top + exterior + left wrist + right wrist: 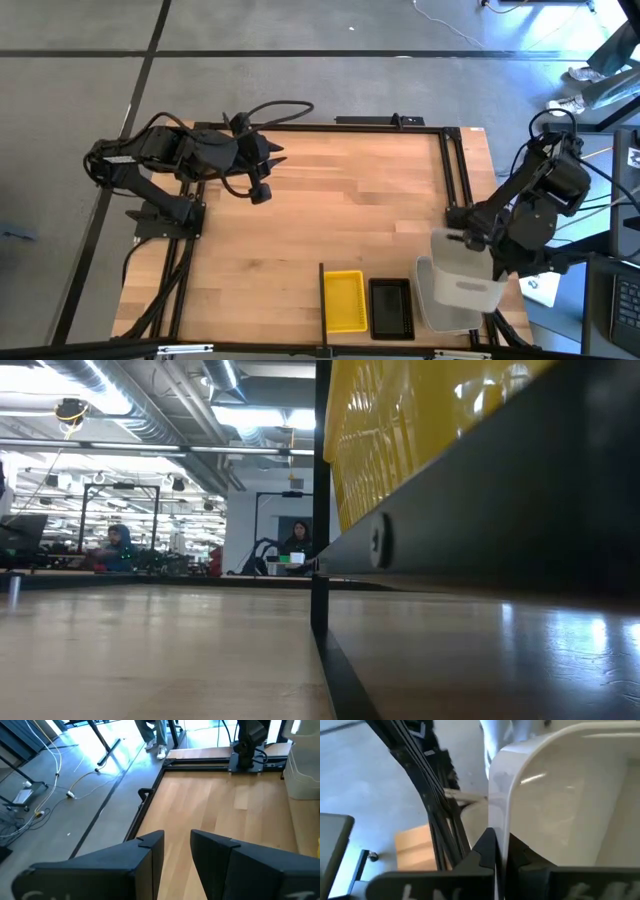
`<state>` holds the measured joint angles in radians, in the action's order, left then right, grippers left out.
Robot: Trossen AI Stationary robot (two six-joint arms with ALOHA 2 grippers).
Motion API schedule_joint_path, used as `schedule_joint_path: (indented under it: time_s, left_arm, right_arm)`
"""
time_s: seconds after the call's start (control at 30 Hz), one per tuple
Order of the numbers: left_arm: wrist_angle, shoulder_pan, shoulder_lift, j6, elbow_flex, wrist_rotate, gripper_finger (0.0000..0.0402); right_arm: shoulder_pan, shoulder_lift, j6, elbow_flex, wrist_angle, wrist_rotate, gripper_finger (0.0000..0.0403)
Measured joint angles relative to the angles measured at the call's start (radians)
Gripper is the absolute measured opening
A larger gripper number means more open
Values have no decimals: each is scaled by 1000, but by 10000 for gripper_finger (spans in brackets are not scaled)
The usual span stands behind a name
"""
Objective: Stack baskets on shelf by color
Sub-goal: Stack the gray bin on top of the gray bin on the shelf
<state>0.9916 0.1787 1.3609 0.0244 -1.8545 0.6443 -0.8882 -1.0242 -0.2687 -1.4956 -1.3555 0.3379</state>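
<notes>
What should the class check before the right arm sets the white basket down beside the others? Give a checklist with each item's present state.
1. Right pincer shut on the white basket wall: ok.
2. Yellow basket beside the dark divider: ok.
3. Black basket next to the yellow one: ok.
4. Gap between white and black baskets: cannot tell.
5. Left pincer open, far from the baskets: ok.

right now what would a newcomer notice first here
The right gripper stands out first, its jaws shut on the rim of a translucent white basket at the table's near right corner. Beside it sit a black basket and a yellow basket. The left gripper waits at the far left, jaws open.
</notes>
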Motion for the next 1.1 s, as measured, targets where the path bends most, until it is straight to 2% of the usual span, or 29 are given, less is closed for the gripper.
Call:
schedule_joint_path:
  time_s: [0.47, 0.93, 1.1]
  left_arm:
    - [-1, 0, 0, 0, 0, 0, 87]
    - [-28, 0, 0, 0, 0, 1, 87]
    - [-29, 0, 0, 0, 0, 1, 87]
  right_arm:
    - [1, 1, -134, 84, 53, 33, 0]
    - [1, 4, -129, 159, 74, 75, 0]
    - [1, 5, -129, 159, 74, 81, 13]
